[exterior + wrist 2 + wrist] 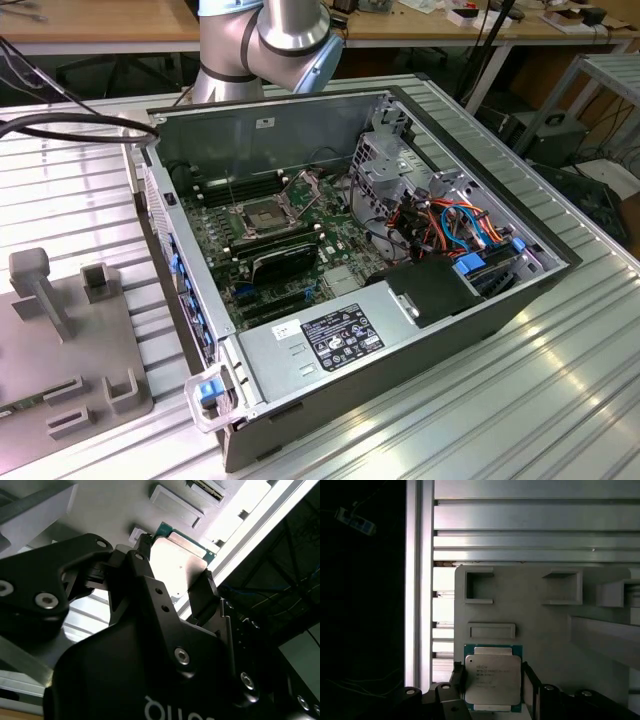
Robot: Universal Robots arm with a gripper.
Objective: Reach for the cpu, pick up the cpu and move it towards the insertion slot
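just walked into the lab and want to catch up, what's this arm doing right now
The arm's gripper has its fingers against two opposite edges of the cpu, over the grey fixture plate. Whether the chip has left the plate is hard to tell. The insertion slot, on the motherboard inside the open computer case, has its metal plate hinged up and no chip in it.

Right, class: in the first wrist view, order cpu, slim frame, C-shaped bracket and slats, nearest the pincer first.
1. cpu, held in the pincer.
2. slim frame, just beyond it.
3. C-shaped bracket, further along.
4. aluminium slats, past the plate.
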